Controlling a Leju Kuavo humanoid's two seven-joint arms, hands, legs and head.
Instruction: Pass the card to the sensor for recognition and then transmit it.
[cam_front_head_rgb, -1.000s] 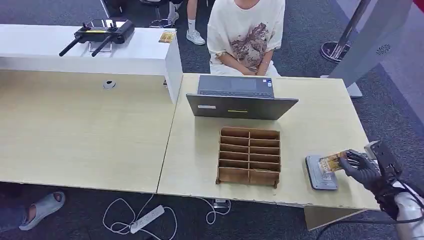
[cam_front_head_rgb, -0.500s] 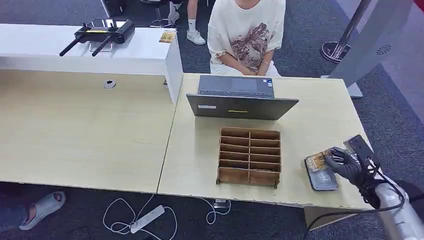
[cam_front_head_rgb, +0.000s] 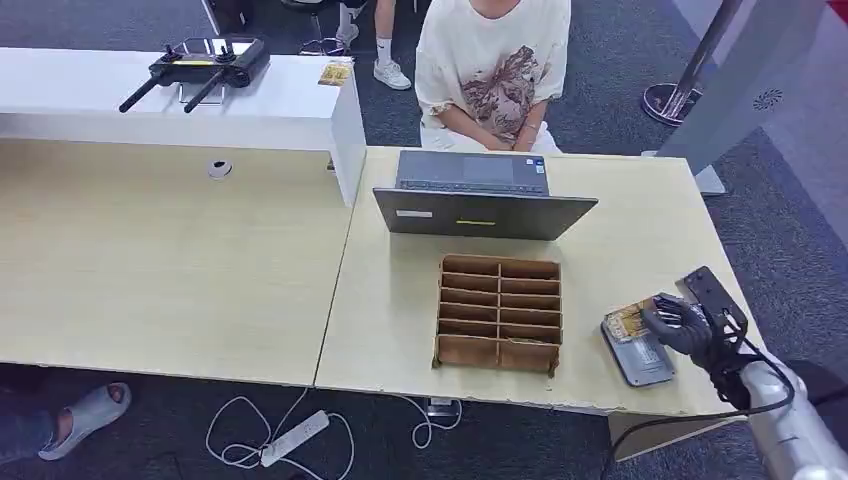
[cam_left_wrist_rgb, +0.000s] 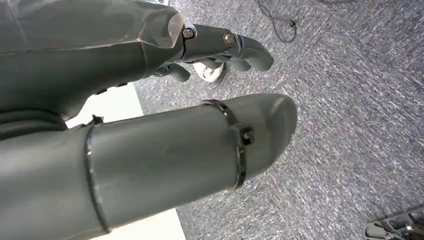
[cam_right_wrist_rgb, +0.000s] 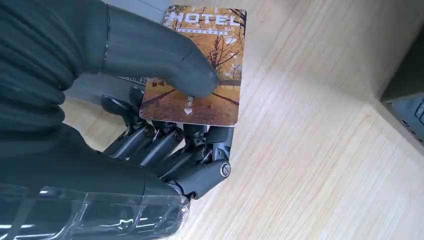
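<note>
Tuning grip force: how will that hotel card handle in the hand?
The card looks flat and unbent under the right hand's thumb, so probably stiff. It looks thin, so likely light. Its printed face seems smooth; it may slip.

A reception or front-desk area in an office-like interior. Two light wood-grain table (cam_front_head_rgb: 180, 270) sections stand side by side, with a raised white counter (cam_front_head_rgb: 150, 100) at the rear left in the manner of a service desk. An open laptop (cam_front_head_rgb: 480, 195) faces a seated person (cam_front_head_rgb: 490, 70) behind the table. A wooden slotted card organiser (cam_front_head_rgb: 498, 312) and a flat grey card reader (cam_front_head_rgb: 640, 348) lie on the table; a card printed "HOTEL" (cam_right_wrist_rgb: 200, 65) suggests a check-in setting. Grey carpet (cam_front_head_rgb: 790, 240) covers the floor, where a power strip (cam_front_head_rgb: 295, 438) and cables lie; a stanchion base (cam_front_head_rgb: 672, 100) stands behind.
</note>
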